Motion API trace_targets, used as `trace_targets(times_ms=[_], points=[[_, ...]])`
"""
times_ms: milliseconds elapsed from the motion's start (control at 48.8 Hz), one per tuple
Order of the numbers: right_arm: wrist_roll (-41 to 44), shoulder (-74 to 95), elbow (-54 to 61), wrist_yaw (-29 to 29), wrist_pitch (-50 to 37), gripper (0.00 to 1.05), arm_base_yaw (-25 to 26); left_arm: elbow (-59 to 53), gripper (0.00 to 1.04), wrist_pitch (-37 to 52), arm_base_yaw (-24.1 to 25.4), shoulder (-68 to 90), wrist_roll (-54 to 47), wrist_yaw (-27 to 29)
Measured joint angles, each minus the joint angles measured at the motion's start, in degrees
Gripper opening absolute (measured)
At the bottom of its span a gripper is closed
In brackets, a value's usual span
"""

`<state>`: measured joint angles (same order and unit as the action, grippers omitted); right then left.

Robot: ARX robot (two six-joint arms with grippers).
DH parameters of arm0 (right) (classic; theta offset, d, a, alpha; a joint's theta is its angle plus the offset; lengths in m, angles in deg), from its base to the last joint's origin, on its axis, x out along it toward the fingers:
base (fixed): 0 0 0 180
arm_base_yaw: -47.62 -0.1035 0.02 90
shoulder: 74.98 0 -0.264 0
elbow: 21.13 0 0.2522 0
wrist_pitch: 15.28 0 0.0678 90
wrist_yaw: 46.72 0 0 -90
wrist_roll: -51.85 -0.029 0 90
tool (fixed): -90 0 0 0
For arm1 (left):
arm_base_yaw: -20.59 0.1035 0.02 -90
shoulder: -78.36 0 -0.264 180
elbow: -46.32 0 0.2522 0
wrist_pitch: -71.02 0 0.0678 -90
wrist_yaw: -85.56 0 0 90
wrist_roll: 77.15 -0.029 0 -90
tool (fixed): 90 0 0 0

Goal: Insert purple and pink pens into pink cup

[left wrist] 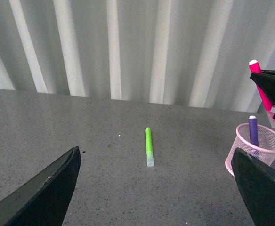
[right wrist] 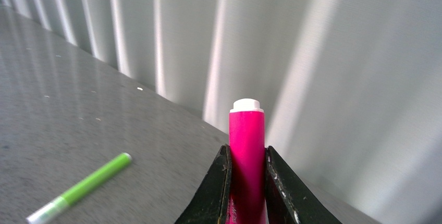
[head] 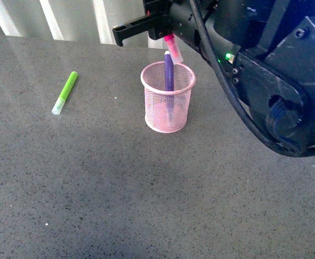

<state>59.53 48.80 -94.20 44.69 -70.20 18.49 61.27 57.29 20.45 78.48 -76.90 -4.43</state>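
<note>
The pink cup [head: 161,116] stands upright mid-table with the purple pen [head: 169,73] upright inside it, its top poking above the rim. My right gripper [head: 167,35] is shut on the pink pen [head: 172,45] and holds it tilted just above the cup's far rim, with its clear cap pointing down beside the purple pen. In the right wrist view the pink pen [right wrist: 246,146] is pinched between both fingers of the right gripper [right wrist: 246,153]. My left gripper [left wrist: 155,155] is open and empty, well above the table. The left wrist view also shows the cup [left wrist: 270,142], the purple pen [left wrist: 253,130] and the pink pen [left wrist: 262,87].
A lime-green marker [head: 64,93] lies flat on the grey table [head: 93,189], left of the cup and well apart from it. A ribbed white wall [left wrist: 128,47] runs along the table's far edge. The right arm's dark body [head: 276,81] fills the upper right.
</note>
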Motion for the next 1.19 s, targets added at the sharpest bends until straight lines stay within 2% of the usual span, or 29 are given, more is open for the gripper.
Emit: trace_targets(times_ms=[267,903,1067,1190], points=[[-0.42,3.23,-4.61,-0.68,1.29,0.12,-0.59,0.00,0.98,0.00,0.00,0.02,0.00,0.00],[-1.16,8.11,-6.05,-1.60,0.66,0.12,-0.37,0.00,0.98,0.00,0.00,0.00,0.00,0.00],[-1.84,8.11,-5.86,-2.21,1.53,0.51,-0.44,0.00,0.98,0.00,0.00,0.00,0.00,0.00],[-3.23,5.97,-3.78,-2.73,2.47,0.74,-0.44,0.00,0.98,0.00,0.00,0.02,0.00,0.00]])
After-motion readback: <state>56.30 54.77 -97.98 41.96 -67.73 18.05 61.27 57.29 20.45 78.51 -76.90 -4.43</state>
